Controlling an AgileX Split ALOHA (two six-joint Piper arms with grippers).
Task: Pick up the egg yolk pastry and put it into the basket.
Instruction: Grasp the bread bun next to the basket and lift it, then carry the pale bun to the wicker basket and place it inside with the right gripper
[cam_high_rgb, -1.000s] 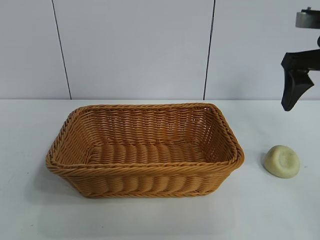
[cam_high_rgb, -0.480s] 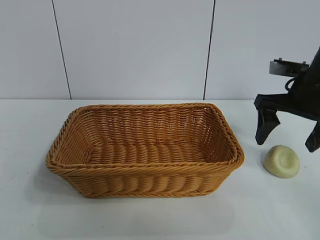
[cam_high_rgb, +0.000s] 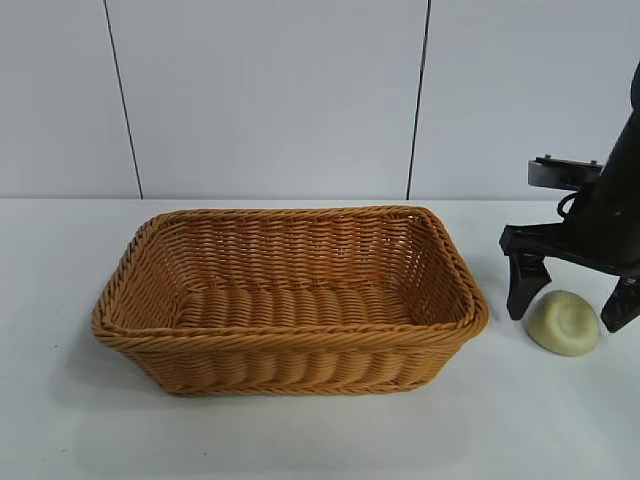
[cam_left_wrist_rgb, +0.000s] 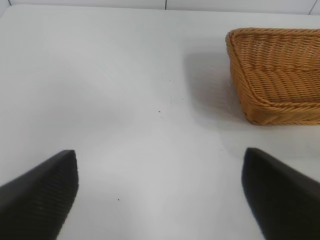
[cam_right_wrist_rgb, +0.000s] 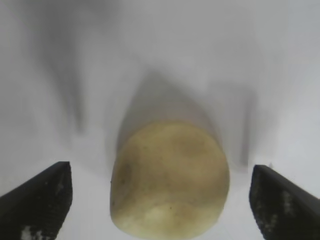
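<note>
Pastry (cam_high_rgb: 563, 322) on table between spread right gripper (cam_high_rgb: 567, 305) fingers, beside basket (cam_high_rgb: 290, 300); left gripper (cam_left_wrist_rgb: 160, 192) spread.

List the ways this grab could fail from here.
1. The right claw straddles the egg yolk pastry with gaps on both sides; if it closes off-centre, one finger may push the rounded bun sideways across the table rather than pinch it.
2. The pastry looks soft, so a hard squeeze could dent it.
3. The basket rim stands high right beside it; a low carry might clip the rim.
</note>
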